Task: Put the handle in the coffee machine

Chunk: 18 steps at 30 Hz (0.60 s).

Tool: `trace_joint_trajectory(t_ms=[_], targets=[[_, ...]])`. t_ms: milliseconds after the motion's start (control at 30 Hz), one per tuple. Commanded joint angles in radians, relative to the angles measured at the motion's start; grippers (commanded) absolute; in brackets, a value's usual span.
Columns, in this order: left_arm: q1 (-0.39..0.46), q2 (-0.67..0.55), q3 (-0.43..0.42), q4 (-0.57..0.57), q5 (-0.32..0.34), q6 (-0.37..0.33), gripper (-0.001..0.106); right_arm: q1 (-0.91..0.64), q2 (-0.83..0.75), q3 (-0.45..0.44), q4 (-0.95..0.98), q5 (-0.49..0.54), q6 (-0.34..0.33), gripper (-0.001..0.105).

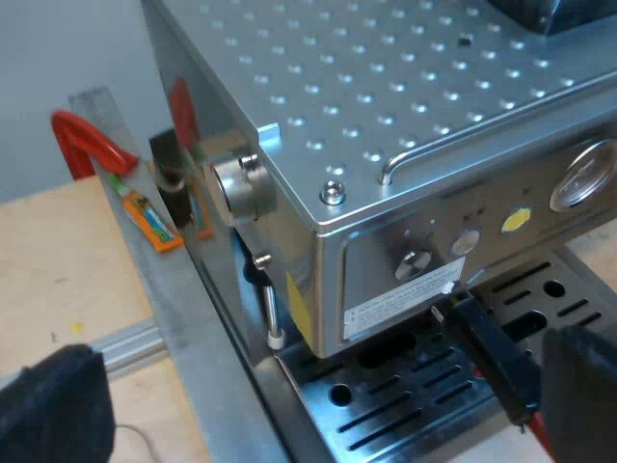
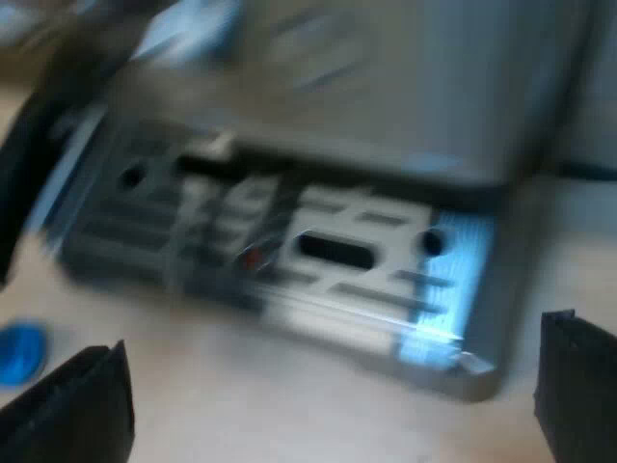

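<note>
Jutting handle (image 1: 490, 355) beside left end effector (image 1: 318, 391)

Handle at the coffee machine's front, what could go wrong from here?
The handle juts out over the drip tray close to one finger of the open left gripper; a careless move could knock it. Whether it is fully locked I cannot tell, so it might drop loose. The open right gripper hangs near the tray's front edge, with a blue tamper on the table nearby that a sweep could hit.
</note>
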Motion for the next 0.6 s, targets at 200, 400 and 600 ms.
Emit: trace_joint_trajectory(t_ms=[200, 400, 600], targets=[[0.003, -0.096, -0.008, 0.086, -0.091, -0.017, 0.091, -0.364, -0.128, -0.012, 0.063, -0.06, -0.165, 0.085], [0.003, -0.169, -0.008, 0.145, -0.11, -0.012, 0.091, -0.574, -0.224, -0.012, 0.148, -0.092, -0.298, 0.085], [0.003, -0.308, -0.008, 0.2, -0.141, 0.043, 0.091, -0.637, -0.363, -0.012, 0.27, -0.176, -0.354, 0.085]])
